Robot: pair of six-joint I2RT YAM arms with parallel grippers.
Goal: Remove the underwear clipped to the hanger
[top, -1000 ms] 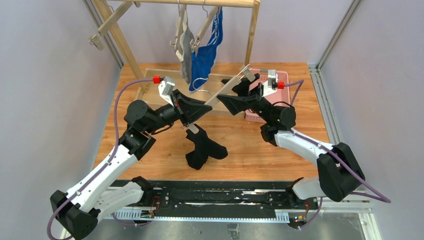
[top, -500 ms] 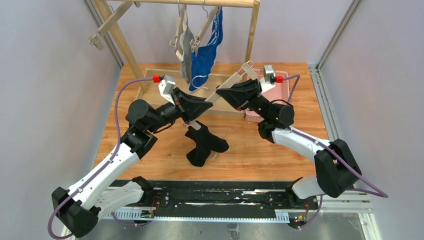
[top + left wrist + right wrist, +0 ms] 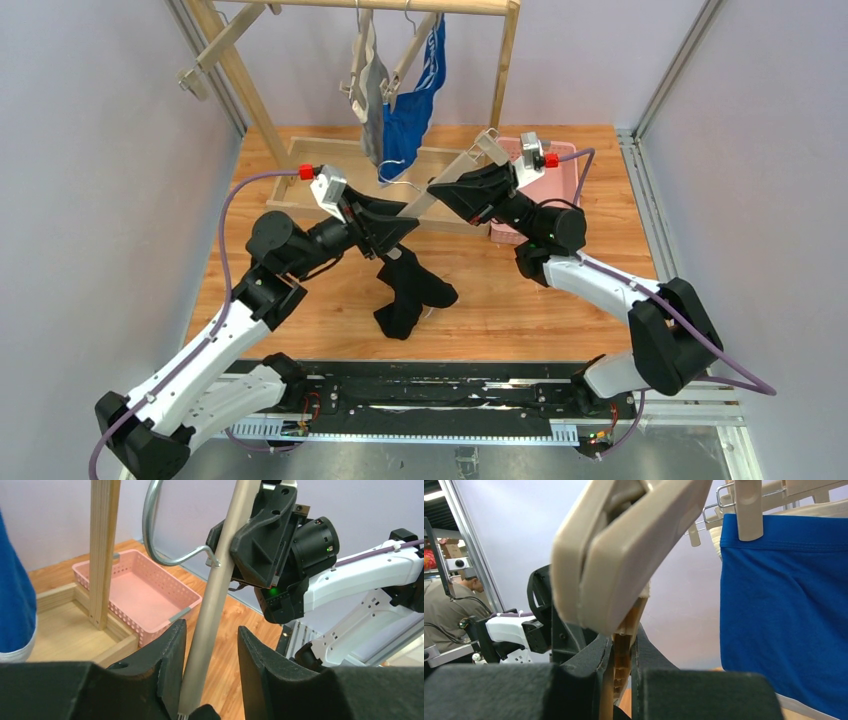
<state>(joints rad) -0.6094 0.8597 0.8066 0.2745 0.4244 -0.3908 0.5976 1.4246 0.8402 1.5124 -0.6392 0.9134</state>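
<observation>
A beige hanger (image 3: 424, 201) slants between my two grippers above the table. My right gripper (image 3: 452, 190) is shut on its upper end, just below the big clip (image 3: 624, 545); the jaws (image 3: 624, 637) pinch the ribbed bar. My left gripper (image 3: 397, 226) is open around the lower part of the bar (image 3: 225, 565); the bar rests against one finger (image 3: 172, 650) and stands clear of the other. Black underwear (image 3: 410, 290) droops from under the left gripper above the table; its clip is hidden. Grey underwear (image 3: 372, 100) and blue underwear (image 3: 410, 110) hang clipped on the rack.
A wooden rack (image 3: 240, 80) with a tray-like base (image 3: 300, 180) stands at the back. A pink basket (image 3: 560, 170) sits at the back right, behind the right gripper. The hanger's metal hook (image 3: 150, 535) curves towards the rack post (image 3: 102, 555). The blue cloth (image 3: 784, 605) hangs close by.
My right gripper closed on the hanger's upper end. My left gripper then opened, loosening its hold on the lower bar. The black underwear sagged slightly.
</observation>
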